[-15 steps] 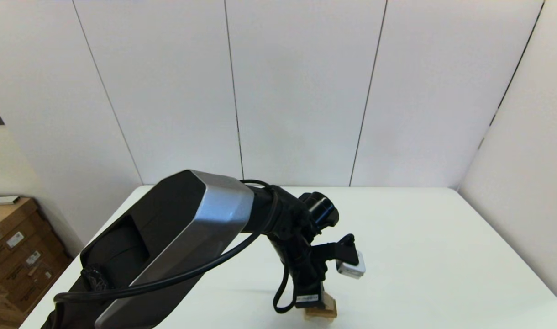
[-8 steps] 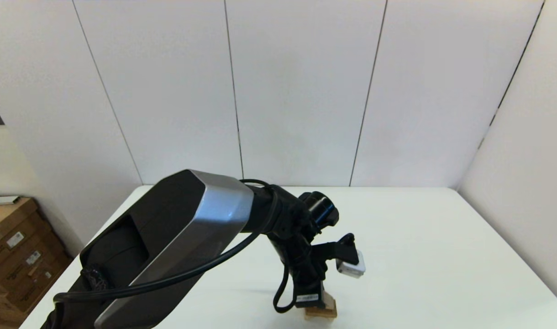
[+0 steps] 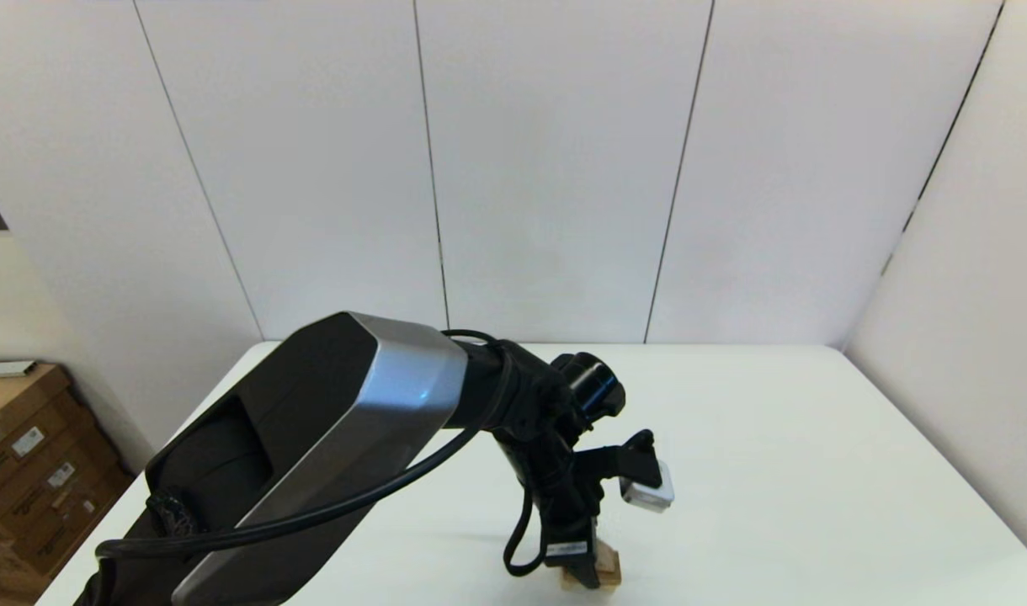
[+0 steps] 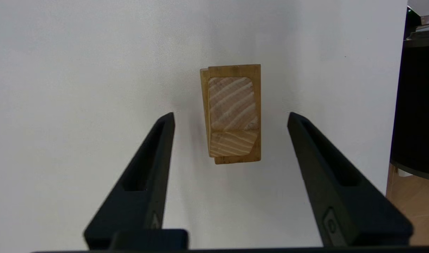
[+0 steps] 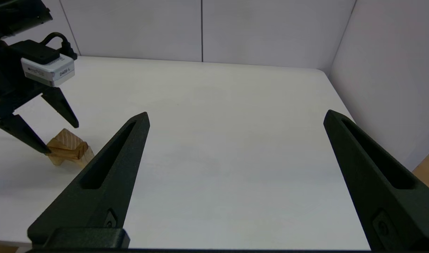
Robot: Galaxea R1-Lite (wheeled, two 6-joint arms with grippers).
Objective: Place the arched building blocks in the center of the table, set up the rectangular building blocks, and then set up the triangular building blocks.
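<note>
1. The left gripper (image 4: 230, 114) hangs directly over the stack. Its two black fingers are spread wide, one on each side, and grip nothing.
2. The small tan wooden wedge with a peaked top (image 4: 232, 109) sits uppermost, on the flat orange-brown rectangular wooden slab (image 4: 237, 160), whose rim shows just past the wedge's edges.
3. In the right wrist view the chunky pale tan arched wooden block (image 5: 55, 160) appears to carry both. The stack stands on the large white table (image 4: 77, 88), near the robot's edge.
4. The build looks complete, so the step in hand is probably the withdrawal. It goes best as a straight lift, with the fingers kept fully apart until the tips clear the peak.
5. One fingertip sits very close to the stack's side in the right wrist view, and contact cannot be ruled out. Any sideways drift or wrist roll could topple the wedge.
6. The right gripper (image 5: 235, 117) idles well apart, its fingers wide and empty.
</note>
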